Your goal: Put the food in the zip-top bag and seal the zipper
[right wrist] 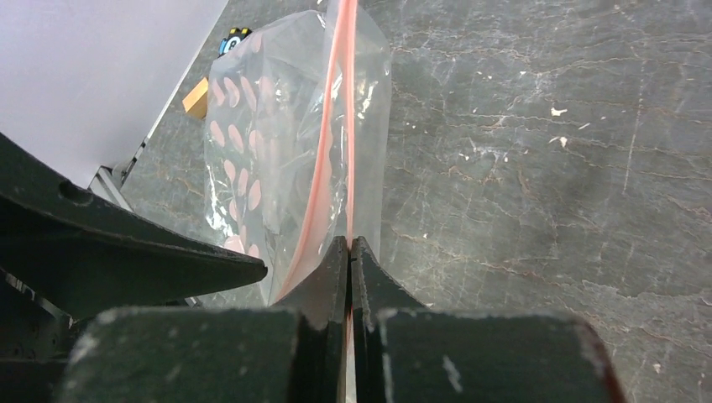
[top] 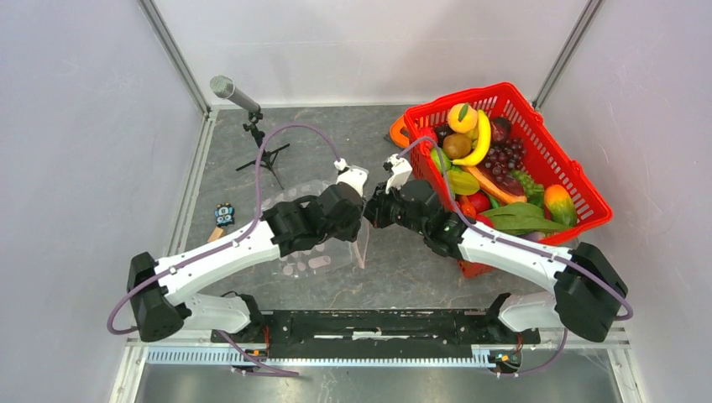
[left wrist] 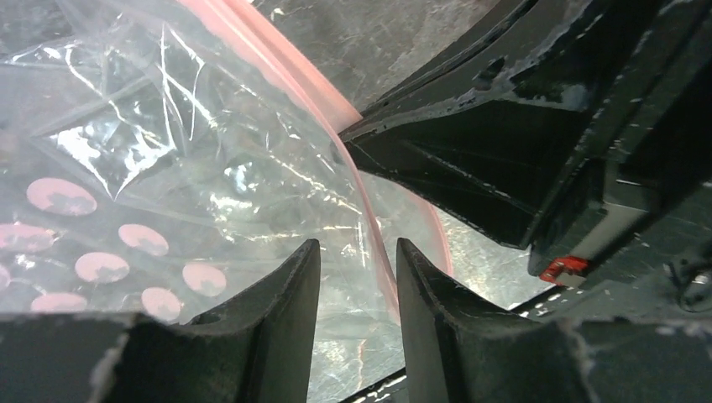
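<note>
No text can be read; the marks on the small blue-and-black tag [top: 223,215] are too small to read.

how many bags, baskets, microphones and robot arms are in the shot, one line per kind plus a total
bag: 1
basket: 1
microphone: 1
robot arms: 2, left arm and right arm
total: 5

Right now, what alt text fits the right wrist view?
The right gripper is pinched shut on the pink zipper of the clear, pink-dotted zip-top bag, which extends away above the grey marbled table. A dark part of the other arm juts in at the lower left.
</note>
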Action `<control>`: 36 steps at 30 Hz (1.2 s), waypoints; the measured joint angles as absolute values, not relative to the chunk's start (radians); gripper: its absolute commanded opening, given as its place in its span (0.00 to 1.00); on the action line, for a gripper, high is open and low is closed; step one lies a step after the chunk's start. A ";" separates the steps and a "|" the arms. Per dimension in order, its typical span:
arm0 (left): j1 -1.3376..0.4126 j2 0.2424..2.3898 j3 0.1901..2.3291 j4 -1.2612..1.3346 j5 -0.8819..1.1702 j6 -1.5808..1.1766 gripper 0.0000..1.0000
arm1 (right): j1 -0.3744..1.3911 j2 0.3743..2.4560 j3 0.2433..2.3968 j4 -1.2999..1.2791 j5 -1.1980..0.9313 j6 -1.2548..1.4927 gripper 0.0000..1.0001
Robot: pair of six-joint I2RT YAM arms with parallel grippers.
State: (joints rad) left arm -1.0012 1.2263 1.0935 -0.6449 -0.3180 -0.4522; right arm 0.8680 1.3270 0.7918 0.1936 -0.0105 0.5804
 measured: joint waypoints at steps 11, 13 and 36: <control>-1.106 1.338 1.181 -0.778 -0.548 -0.453 0.33 | 0.869 1.268 0.781 0.171 0.081 0.613 0.00; -1.114 1.346 1.187 -0.784 -0.573 -0.456 0.28 | 0.869 1.261 0.773 0.170 0.089 0.617 0.00; -1.118 1.213 1.192 -0.904 -0.846 -0.464 0.02 | 0.879 1.246 0.772 -0.003 0.170 0.406 0.03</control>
